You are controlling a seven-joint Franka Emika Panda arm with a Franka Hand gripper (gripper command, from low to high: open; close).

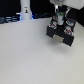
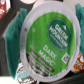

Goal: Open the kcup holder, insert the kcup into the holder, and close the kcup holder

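Your tool (image 1: 60, 19) grips the kcup (image 2: 50, 41) between closed fingers (image 2: 14, 35), lid facing the wrist camera, directly above the kcup holder (image 1: 62, 32) for insertion.

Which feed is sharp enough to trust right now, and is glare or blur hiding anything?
Exterior view: tiny and soft; the kcup holder is a dark blur under the hand, the bright table washed out. Wrist view: the kcup fills the frame, its label readable with slight sheen; the edges are out of focus.

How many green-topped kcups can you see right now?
1: the kcup fills the wrist view between the gripper fingers, above the kcup holder. Others may be hidden in it.
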